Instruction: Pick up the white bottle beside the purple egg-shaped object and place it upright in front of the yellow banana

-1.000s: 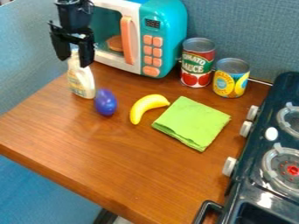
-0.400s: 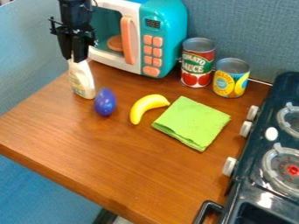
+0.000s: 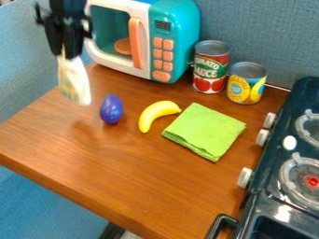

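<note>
At the upper left, in front of the microwave's left side, the black gripper (image 3: 66, 55) is shut on the top of a whitish bottle (image 3: 74, 81). The bottle hangs nearly upright, its lower part seeming to be off the table. A purple egg-shaped toy (image 3: 111, 109) lies to the right of the bottle, apart from it. Farther right come a yellow banana (image 3: 155, 113) and a folded green cloth (image 3: 205, 130).
A teal and white toy microwave (image 3: 176, 42) stands at the back of the wooden table (image 3: 149, 177). Beside it are a tomato sauce can (image 3: 211, 66) and a yellow can (image 3: 246, 83). A dark toy stove (image 3: 274, 163) occupies the right side.
The gripper came down over the bottle's top and closed on it, then moved left and up with the bottle. The purple toy shifted very slightly.
</note>
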Robot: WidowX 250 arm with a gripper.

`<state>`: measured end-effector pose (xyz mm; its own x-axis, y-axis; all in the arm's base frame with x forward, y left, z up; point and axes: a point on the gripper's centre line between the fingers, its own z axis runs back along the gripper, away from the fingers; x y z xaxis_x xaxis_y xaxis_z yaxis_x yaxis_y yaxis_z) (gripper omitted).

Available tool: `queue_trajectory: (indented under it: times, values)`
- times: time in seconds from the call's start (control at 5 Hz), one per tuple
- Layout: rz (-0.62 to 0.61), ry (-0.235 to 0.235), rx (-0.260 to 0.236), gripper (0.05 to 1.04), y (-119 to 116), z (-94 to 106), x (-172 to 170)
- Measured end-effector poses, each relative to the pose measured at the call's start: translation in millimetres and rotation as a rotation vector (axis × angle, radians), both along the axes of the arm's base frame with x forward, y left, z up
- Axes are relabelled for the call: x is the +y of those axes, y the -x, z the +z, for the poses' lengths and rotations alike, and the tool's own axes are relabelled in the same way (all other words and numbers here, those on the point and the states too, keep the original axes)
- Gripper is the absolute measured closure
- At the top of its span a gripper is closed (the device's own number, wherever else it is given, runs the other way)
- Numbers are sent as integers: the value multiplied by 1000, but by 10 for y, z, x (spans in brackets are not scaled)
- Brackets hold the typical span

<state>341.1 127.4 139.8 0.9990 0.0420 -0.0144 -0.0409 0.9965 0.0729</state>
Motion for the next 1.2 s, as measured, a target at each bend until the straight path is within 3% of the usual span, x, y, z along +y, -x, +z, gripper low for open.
queue_trajectory:
  times: [0.2,0.4,0.6,0.8,1.0,1.2]
  values:
    - [50,-13,-34,699,465,297,-182]
    - [29,59,39,699,889,87,-347]
    - [12,79,63,699,880,-73,-606]
    - [-68,111,88,699,714,-272,-1069]
    - [-164,106,63,699,545,-296,-1283]
    - [-193,74,94,699,522,-383,-1375]
